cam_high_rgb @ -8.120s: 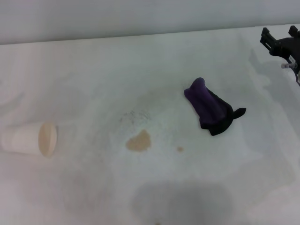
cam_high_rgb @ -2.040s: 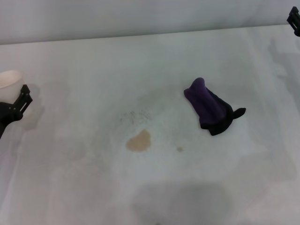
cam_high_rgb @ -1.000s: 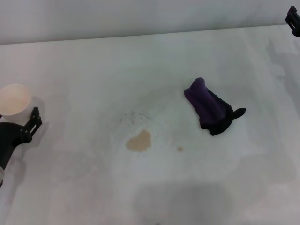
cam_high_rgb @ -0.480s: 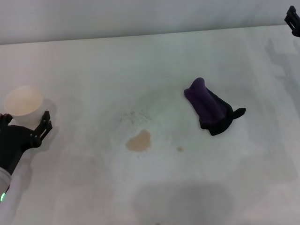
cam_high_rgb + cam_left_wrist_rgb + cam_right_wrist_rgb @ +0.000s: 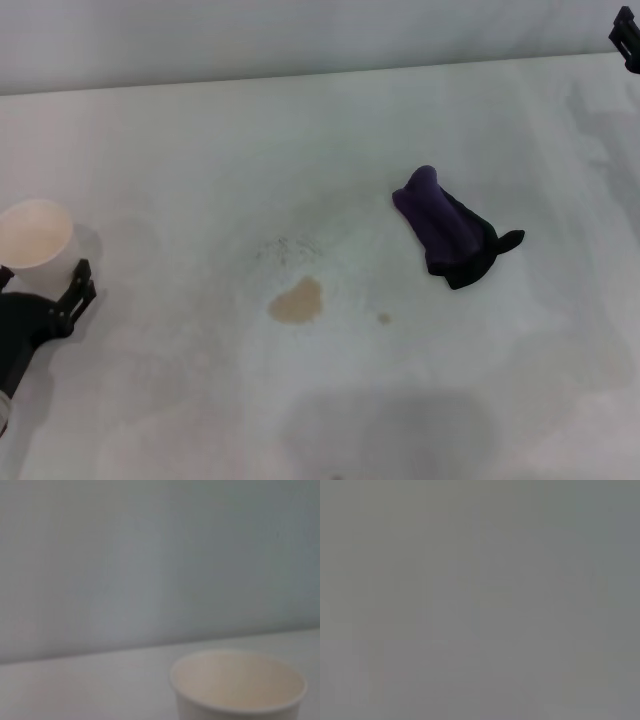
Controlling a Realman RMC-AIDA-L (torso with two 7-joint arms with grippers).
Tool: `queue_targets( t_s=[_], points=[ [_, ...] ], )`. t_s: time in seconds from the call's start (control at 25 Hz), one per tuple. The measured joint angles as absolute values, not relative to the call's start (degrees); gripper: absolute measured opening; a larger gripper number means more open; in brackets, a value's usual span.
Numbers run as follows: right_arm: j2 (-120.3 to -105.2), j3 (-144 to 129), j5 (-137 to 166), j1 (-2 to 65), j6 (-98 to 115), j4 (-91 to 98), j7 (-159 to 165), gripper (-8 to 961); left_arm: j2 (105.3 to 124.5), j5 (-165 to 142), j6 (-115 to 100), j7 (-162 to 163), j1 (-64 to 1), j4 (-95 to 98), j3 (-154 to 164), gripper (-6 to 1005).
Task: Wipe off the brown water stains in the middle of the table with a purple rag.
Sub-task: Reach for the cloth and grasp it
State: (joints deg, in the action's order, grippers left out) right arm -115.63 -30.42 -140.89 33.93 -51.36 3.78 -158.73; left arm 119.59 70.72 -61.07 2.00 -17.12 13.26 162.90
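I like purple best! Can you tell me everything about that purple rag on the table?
The purple rag is a small, soft-looking cloth bunched into a lumpy, long bundle. Its rounded far end is dark purple, and the near end turns blackish, with a little black flap poking out to the side. It lies slantwise on the white table, to the right of the brown water stains and apart from them. Nothing holds or touches it except the table beneath it.

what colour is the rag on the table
Dark purple with a blackish end, the purple rag; clearest in the head view.
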Motion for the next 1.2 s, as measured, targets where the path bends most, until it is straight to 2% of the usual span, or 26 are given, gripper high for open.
queue_targets(
  t_s=[0.56, 0.8, 1.0, 1.2],
  points=[
    [-115.57, -30.41, -140.89, 33.49, -52.39, 3.78, -158.73, 829, 119.61, 69.34, -63.64, 0.78, -11.06, 15.32, 163.01, 872],
    [-115.58, -32.07, -140.88, 33.35, -52.37, 3.78, -158.57, 830, 119.49, 68.94, -70.21, 1.44, -6.09, 17.27, 162.88, 872],
    [-115.49, -47.66, -137.45, 33.15, -51.46, 6.09, -152.75, 829, 119.44, 72.8, -76.56, 7.53, -2.73, 16.3, 162.85, 871],
    [-115.11, -67.54, -134.55, 33.62, -42.45, 16.31, -136.14, 828, 119.32, 76.14, -77.95, 12.52, -2.54, 13.26, 162.86, 871]
  ],
)
